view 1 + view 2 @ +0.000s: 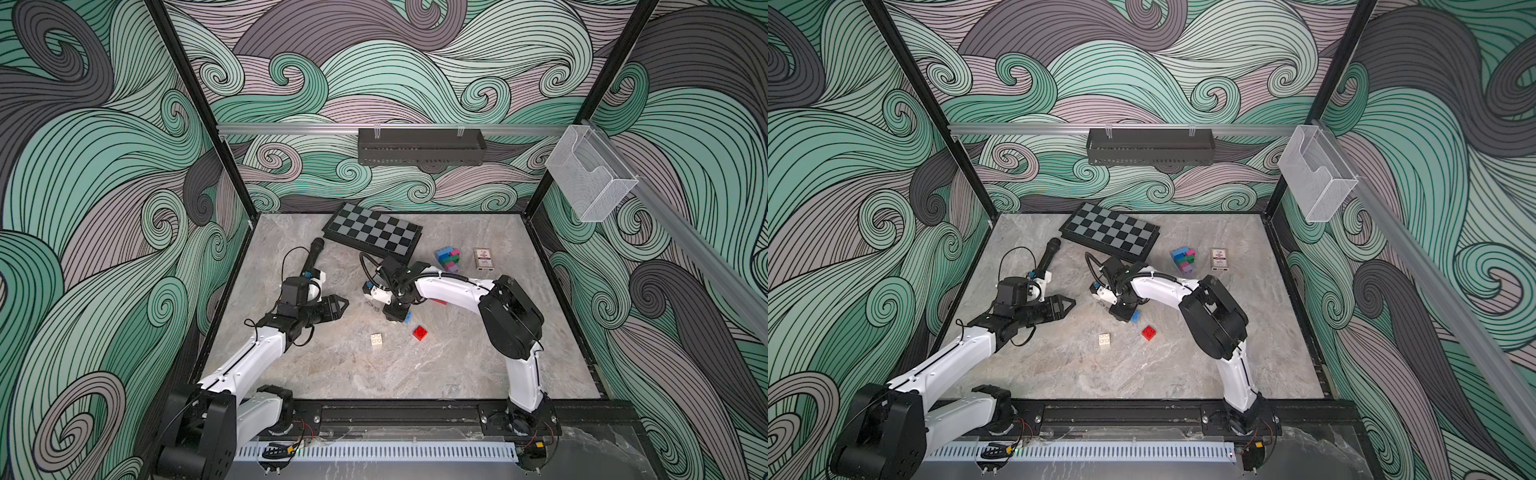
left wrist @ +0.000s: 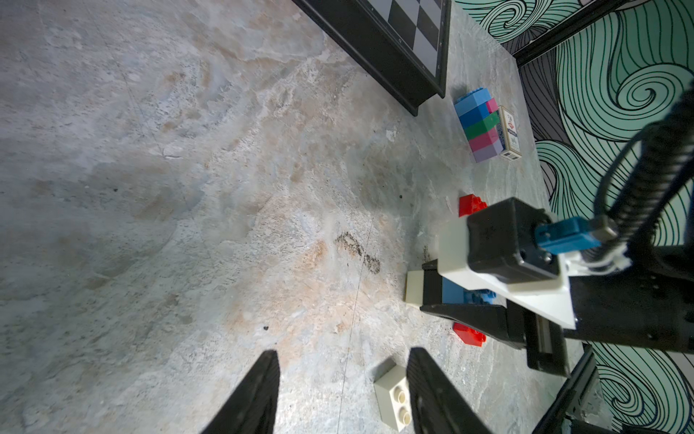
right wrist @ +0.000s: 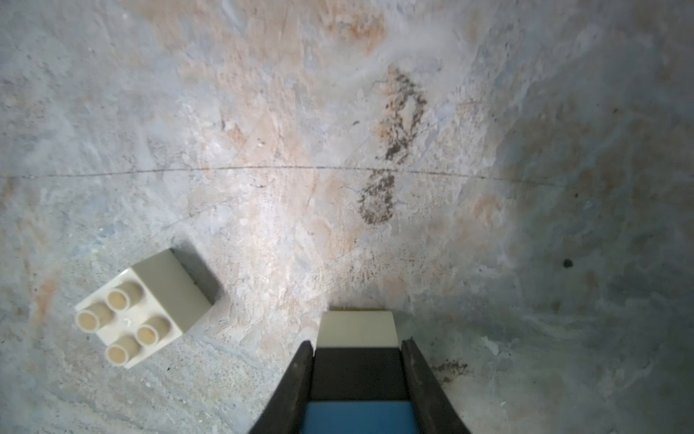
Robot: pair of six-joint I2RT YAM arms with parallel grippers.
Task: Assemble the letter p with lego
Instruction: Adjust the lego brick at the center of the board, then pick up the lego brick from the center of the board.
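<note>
My right gripper point(image 3: 356, 344) is shut on a short row of joined lego: a cream brick point(image 3: 357, 328) at the tip, a black one point(image 3: 358, 374) between the fingers, then a blue one point(image 3: 360, 417). In a top view it point(image 1: 394, 311) hangs low over the table's middle. A loose cream brick point(image 1: 376, 340) and a red brick point(image 1: 420, 333) lie just in front of it. A blue, green, pink and lilac stack point(image 1: 449, 259) stands at the back right. My left gripper point(image 1: 338, 305) is open and empty; the cream brick point(image 2: 392, 394) shows beside one finger.
A checkered board point(image 1: 372, 232) lies at the back, a black microphone point(image 1: 311, 257) to its left, and a card box point(image 1: 484, 259) beside the coloured stack. A second red brick point(image 2: 471, 204) lies under the right arm. A black tray point(image 1: 419, 145) hangs on the back wall.
</note>
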